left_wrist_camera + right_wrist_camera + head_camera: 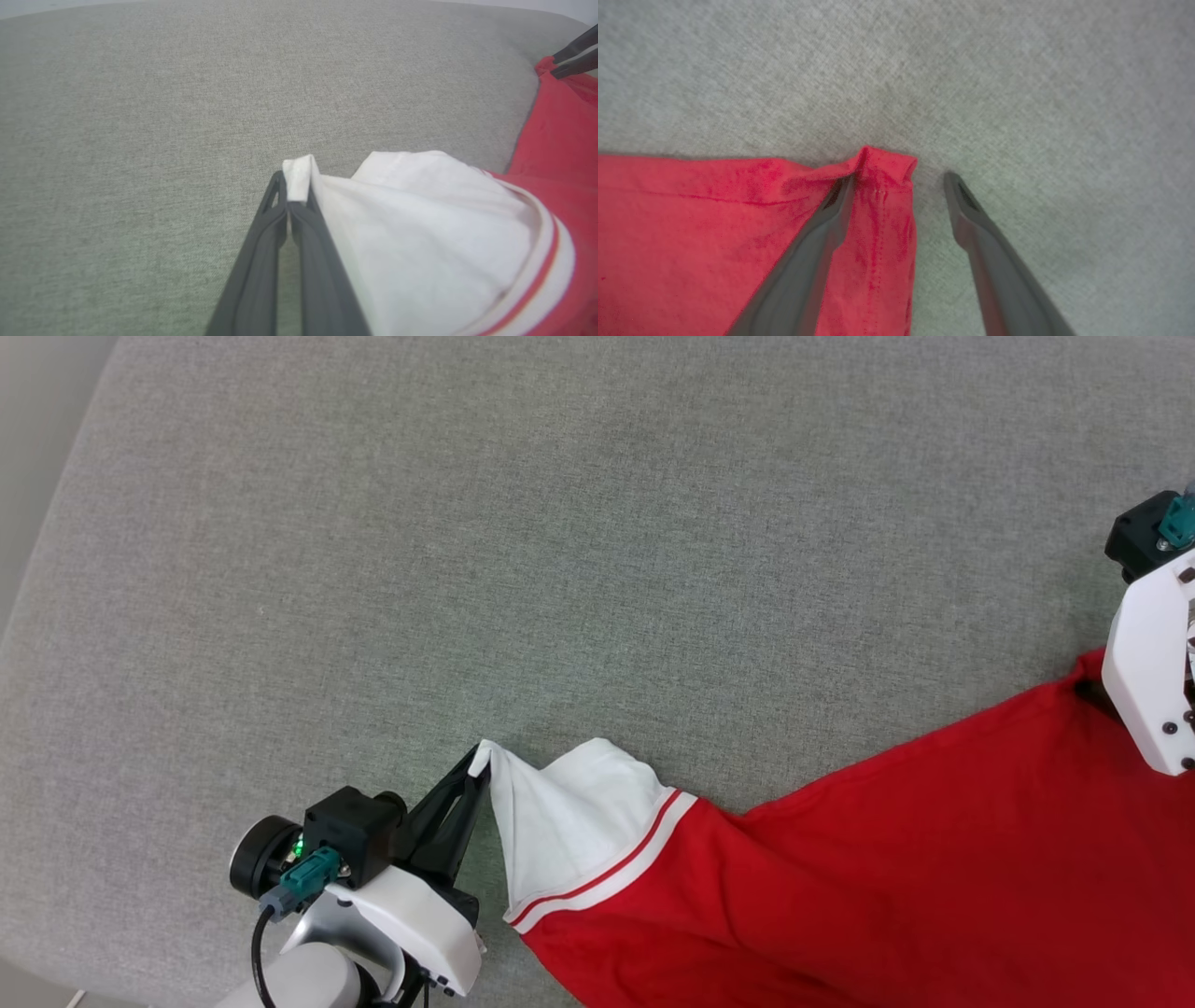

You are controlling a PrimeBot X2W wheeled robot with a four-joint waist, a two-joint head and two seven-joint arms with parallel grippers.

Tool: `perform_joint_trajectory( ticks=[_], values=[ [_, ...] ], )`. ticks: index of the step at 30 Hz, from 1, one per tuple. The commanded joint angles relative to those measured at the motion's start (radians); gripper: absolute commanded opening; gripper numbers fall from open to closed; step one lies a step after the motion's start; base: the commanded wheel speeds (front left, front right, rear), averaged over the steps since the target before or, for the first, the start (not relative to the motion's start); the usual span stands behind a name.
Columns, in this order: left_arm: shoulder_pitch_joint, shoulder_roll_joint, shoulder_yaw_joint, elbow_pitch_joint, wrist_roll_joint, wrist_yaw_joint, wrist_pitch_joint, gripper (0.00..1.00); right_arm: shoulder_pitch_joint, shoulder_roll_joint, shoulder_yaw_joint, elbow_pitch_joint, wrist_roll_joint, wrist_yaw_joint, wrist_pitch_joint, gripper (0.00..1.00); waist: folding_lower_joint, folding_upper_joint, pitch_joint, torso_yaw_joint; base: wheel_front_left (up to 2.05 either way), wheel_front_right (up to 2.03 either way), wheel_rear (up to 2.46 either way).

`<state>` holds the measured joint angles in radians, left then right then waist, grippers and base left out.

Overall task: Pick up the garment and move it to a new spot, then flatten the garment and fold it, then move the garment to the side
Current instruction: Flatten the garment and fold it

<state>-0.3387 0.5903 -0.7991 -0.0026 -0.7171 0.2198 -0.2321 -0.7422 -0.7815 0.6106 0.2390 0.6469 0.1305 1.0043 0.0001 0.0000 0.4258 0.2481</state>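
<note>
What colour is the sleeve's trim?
The trim is white with one red stripe, clearest in head view.

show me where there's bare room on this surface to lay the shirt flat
The grey woven fabric surface is bare across the far stretch and left side, beyond the left pincer pinching the white sleeve. Crowded: near right, where the red jersey shirt spreads up to the open right pincer.

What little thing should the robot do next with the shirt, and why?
Probably close the right gripper on the hem corner of the red jersey shirt. Its jaws stand open with that corner between them, while the left gripper pinches the white sleeve tip; two holds could stretch it flat.
</note>
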Motion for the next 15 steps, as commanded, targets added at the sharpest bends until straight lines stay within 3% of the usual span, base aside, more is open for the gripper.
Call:
perform_joint_trajectory(
  ticks=[1, 2, 3, 15],
  values=[
    [-0.018, -0.003, 0.003, 0.005, 0.001, -0.005, -0.006, 0.0, 0.039, 0.016, 0.053, 0.033, 0.02, 0.0, 0.003, 1.0, -0.0001, 0.0, 0.003, 0.003, 0.0, 0.0, 0.0],
    [-0.017, -0.004, 0.004, 0.009, 0.0, -0.005, -0.008, 0.0, 0.042, 0.012, 0.067, 0.039, 0.028, 0.002, -0.001, 0.74, -0.0001, 0.0, 0.001, 0.001, 0.0, 0.0, 0.0],
    [-0.015, -0.005, 0.005, 0.014, -0.002, -0.006, -0.009, 0.0, 0.04, 0.01, 0.073, 0.039, 0.034, 0.001, -0.02, 0.0, -0.0001, 0.0, -0.003, -0.002, 0.0, 0.0, 0.0],
    [-0.041, 0.024, 0.031, 0.047, 0.006, -0.033, -0.02, 0.0, -0.024, -0.002, 0.033, 0.004, 0.114, 0.0, -0.279, 0.0, -0.0001, 0.0, -0.148, -0.045, 0.0, 0.0, 0.0]
  ],
)
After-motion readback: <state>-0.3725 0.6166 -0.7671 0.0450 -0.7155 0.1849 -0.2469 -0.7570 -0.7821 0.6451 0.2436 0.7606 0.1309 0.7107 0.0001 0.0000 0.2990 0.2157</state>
